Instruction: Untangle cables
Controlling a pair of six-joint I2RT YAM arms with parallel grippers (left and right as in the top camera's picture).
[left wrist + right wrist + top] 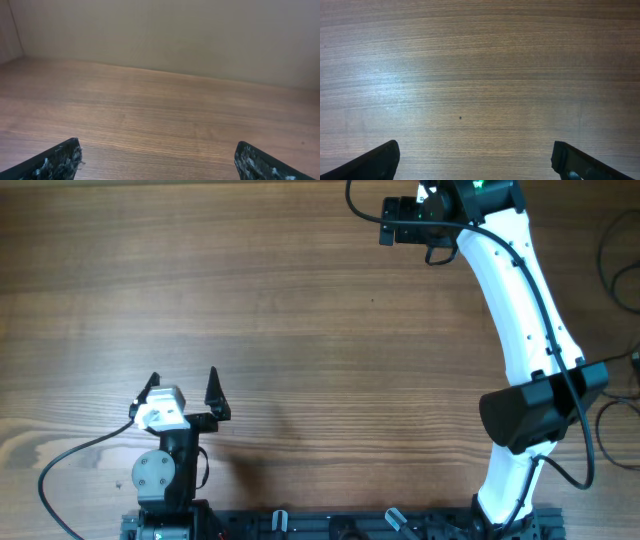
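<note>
Cables: no tangled bundle on bench (320, 330) in any view. Only dark cable loops (604, 262) at far right edge, partly cropped; cannot tell if task's own or rig wiring.
Progress, judged: untangling either finished or not begun; nothing gripped.
Hands: left hand (183, 376) wide, empty, near base; right hand (475, 161) wide, empty, over far bench.
Containers: none visible.

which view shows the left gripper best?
Overhead: the whole left gripper shows, fingers spread wide apart. Left wrist catches only its two fingertips at the bottom corners. Right wrist does not show it.
</note>
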